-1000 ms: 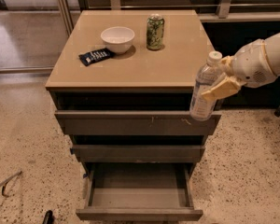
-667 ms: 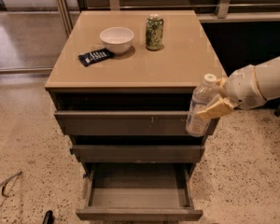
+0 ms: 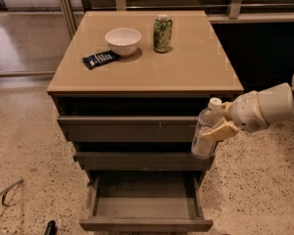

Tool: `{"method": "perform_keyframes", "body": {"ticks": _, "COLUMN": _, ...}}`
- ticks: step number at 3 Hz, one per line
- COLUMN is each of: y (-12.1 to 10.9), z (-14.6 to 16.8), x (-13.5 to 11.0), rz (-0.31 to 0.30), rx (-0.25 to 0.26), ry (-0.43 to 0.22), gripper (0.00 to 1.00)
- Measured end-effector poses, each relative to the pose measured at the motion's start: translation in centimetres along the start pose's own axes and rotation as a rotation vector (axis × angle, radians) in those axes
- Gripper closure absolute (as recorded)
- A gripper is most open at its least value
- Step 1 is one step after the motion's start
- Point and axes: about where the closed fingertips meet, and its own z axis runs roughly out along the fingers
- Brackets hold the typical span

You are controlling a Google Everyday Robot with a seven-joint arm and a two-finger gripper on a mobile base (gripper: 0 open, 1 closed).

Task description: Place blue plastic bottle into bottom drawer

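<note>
The blue plastic bottle (image 3: 205,130) is clear with a white cap and a pale label. It hangs upright in front of the cabinet's right front corner, level with the two upper drawers. My gripper (image 3: 219,126) comes in from the right on a white arm and is shut on the bottle's middle. The bottom drawer (image 3: 145,223) is pulled out below and to the left of the bottle; its shallow tray holds nothing.
On the tan cabinet top (image 3: 186,67) stand a white bowl (image 3: 122,41), a green patterned can (image 3: 162,33) and a dark flat packet (image 3: 101,59). The two upper drawers (image 3: 127,127) stick out slightly. Speckled floor surrounds the cabinet.
The gripper has carried the bottle downward and slightly left, from beside the cabinet top's edge to the level of the upper drawers.
</note>
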Motion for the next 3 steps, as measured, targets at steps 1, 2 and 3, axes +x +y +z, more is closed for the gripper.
{"method": "perform_keyframes", "body": {"ticks": 1, "y": 0.5, "z": 3.6, "x": 3.9, "rz": -0.012, "rx": 0.01, "ry": 0.008, "gripper": 1.0}}
{"method": "perform_keyframes", "body": {"ticks": 2, "y": 1.3, "z": 7.2, "x": 7.6, "rz": -0.011, "rx": 0.013, "ry": 0.013, "gripper": 1.0}}
{"method": "perform_keyframes", "body": {"ticks": 3, "y": 2.9, "z": 11.7, "x": 11.8, "rz": -0.004, "rx": -0.007, "ry": -0.02, "gripper": 1.0}}
